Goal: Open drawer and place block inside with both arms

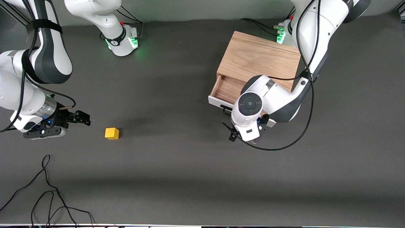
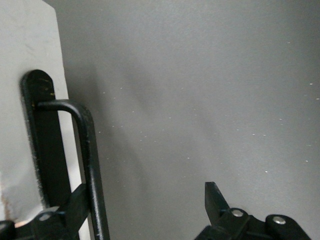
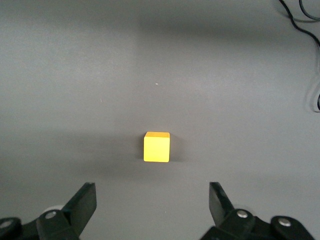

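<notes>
The drawer (image 1: 228, 89) is pulled partly out of the light-wood box (image 1: 259, 58), showing its brown inside and white front panel (image 2: 20, 60). The left arm's wrist (image 1: 250, 104) hangs over the front panel. My left gripper (image 2: 145, 192) is open, with the black wire handle (image 2: 90, 150) between its fingers, close to one of them. The yellow block (image 1: 112, 133) (image 3: 156, 147) rests on the grey table toward the right arm's end. My right gripper (image 1: 84, 119) (image 3: 152, 192) is open high above the table, off to one side of the block, pointing straight down.
Loose black cables (image 1: 47, 190) lie on the table near the front camera at the right arm's end. The two arm bases (image 1: 123, 41) stand along the table's edge with the robots, one right beside the wooden box.
</notes>
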Robot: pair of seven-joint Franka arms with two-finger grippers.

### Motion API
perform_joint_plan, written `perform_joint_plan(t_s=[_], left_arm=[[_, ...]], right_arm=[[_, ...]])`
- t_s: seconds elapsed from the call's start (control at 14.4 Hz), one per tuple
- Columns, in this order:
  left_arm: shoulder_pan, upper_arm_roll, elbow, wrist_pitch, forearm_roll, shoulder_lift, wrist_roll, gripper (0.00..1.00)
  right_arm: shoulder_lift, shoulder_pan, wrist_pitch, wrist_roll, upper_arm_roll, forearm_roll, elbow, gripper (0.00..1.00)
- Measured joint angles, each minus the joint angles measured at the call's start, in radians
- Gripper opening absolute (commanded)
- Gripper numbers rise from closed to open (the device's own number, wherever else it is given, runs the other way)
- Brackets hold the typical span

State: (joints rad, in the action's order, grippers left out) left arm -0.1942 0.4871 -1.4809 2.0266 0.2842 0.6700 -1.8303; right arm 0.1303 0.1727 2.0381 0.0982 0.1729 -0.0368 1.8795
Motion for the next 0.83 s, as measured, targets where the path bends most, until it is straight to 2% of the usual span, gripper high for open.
perform_joint_plan(t_s=[0.83], left_arm=[[-0.005, -0.001, 0.010, 0.069, 0.040, 0.003, -0.016, 1.00]], right_arm=[[-0.019, 0.000, -0.013, 0.000, 0.003, 0.000, -0.010, 1.00]])
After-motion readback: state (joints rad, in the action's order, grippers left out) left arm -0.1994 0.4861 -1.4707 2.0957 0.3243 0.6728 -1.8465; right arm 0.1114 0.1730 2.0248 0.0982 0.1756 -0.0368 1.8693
